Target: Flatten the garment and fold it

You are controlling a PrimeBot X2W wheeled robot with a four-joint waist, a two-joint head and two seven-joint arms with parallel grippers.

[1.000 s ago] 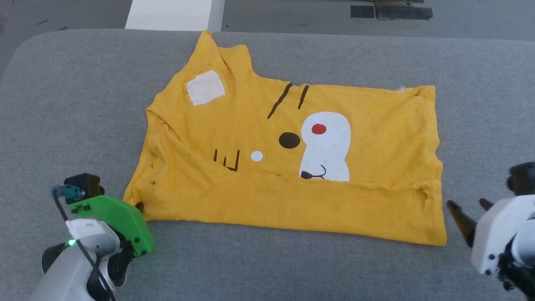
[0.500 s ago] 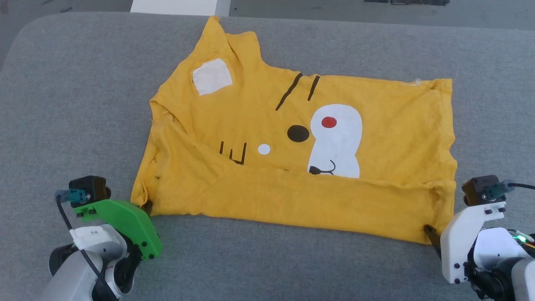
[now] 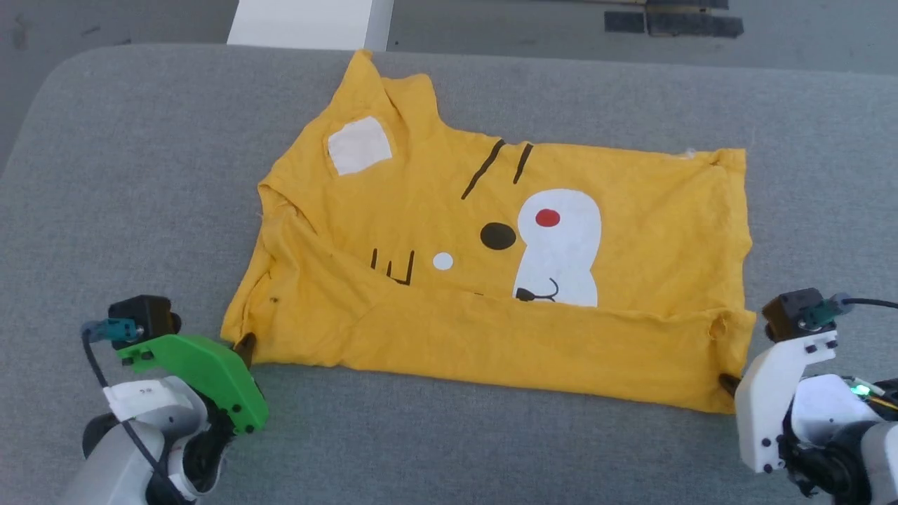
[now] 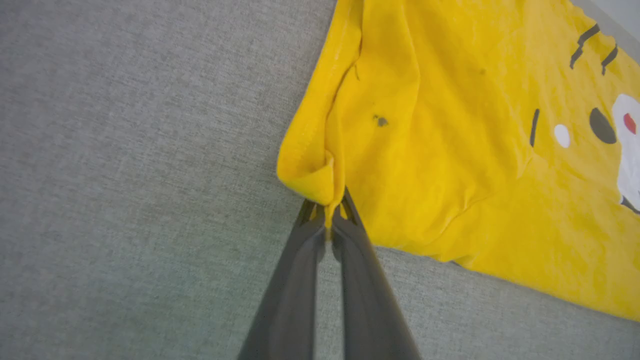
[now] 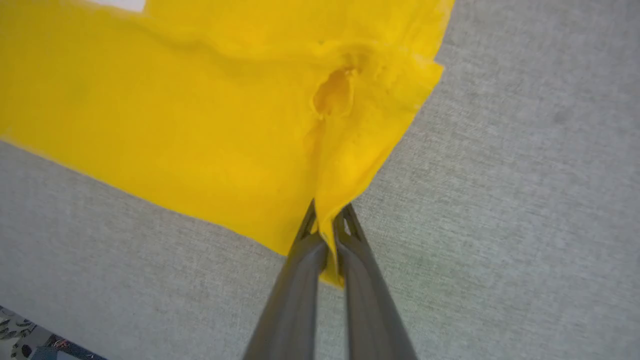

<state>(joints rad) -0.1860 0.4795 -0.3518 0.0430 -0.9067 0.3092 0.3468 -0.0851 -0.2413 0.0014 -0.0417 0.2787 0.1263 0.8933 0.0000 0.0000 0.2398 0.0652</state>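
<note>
The mustard-yellow garment point(image 3: 491, 266) lies spread on the grey surface, its near strip folded up over the cartoon face print. My left gripper point(image 3: 243, 345) is shut on the garment's near left corner point(image 4: 320, 180), the cloth pinched between the two dark fingers point(image 4: 300, 280). At the near right corner my right gripper point(image 3: 728, 383) is shut on the garment point(image 5: 250, 125), with a fold of yellow cloth squeezed between its fingers point(image 5: 360, 285). A small hole point(image 5: 332, 95) shows in the fabric just beyond that grip.
A grey fabric-covered table point(image 3: 140, 175) carries the garment, with bare room on both sides and along the near edge. Beyond its far edge stand a white block point(image 3: 309, 24) and dark floor with black patches point(image 3: 673, 21).
My right gripper came in from the right, reached the garment's near right corner and closed on it. The head camera shifted. My left gripper kept its hold.
</note>
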